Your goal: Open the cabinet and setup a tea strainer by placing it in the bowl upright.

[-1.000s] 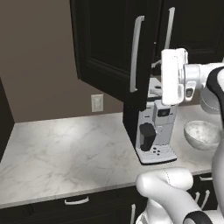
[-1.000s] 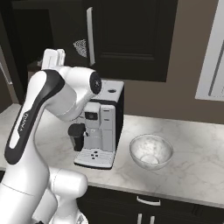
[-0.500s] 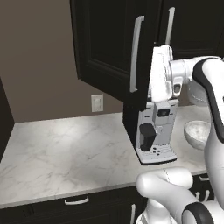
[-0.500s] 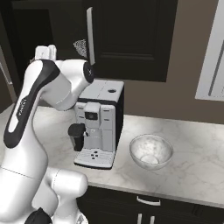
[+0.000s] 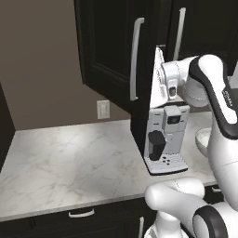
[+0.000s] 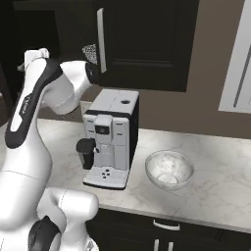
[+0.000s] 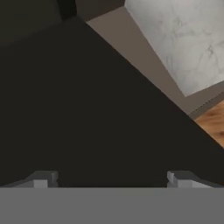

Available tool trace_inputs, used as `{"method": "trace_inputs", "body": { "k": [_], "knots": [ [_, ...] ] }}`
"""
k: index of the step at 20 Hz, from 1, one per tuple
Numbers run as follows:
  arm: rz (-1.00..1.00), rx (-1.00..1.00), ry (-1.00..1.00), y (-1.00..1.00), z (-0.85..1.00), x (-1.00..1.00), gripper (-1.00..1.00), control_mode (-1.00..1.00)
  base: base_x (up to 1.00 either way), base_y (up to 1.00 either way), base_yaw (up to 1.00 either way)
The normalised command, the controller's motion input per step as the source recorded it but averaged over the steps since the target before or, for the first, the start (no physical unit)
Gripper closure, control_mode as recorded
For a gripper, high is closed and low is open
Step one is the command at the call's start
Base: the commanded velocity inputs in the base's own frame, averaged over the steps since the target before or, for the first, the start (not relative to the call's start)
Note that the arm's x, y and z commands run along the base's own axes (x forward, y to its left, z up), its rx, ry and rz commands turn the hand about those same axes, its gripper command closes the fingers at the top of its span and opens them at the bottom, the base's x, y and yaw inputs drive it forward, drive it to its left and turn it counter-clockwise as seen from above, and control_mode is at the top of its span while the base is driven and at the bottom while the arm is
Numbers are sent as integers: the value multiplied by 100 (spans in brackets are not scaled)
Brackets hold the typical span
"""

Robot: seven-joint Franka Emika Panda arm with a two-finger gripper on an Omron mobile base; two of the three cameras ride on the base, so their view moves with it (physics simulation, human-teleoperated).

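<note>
A: Starting at the left of the left base view, what does one see?

B: A marble counter (image 5: 69, 162) with a wall outlet (image 5: 102, 109) above it, then the cabinet (image 5: 111, 51) with one door swung open toward the camera, its long silver handle (image 5: 135, 58) upright.

A: And further right?

B: A coffee machine (image 5: 165, 139) stands on the counter below the cabinet. The arm (image 5: 209, 83) bends over it, its hand reaching behind the open door's edge.

A: Where is the tea strainer?

B: In the right base view, the tea strainer (image 6: 90, 52) shows as a bit of mesh inside the cabinet, just left of the door handle and close to the arm's wrist.

A: The bowl?

B: The bowl (image 6: 169, 169) sits on the counter just right of the coffee machine, apart from it.

A: And the gripper?

B: In the hand view, the gripper (image 7: 111, 178) has its fingertips (image 7: 41, 178) spread wide, nothing between them, facing a dark cabinet surface.
</note>
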Motion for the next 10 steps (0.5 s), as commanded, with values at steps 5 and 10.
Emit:
{"method": "trace_inputs", "body": {
  "k": [5, 10],
  "knots": [
    [18, -1, 0, 66, 0, -5, -100, -100, 0, 0, 0],
    [15, -1, 0, 66, -1, -1, -100, -100, 0, 0, 0]
  ]
}}
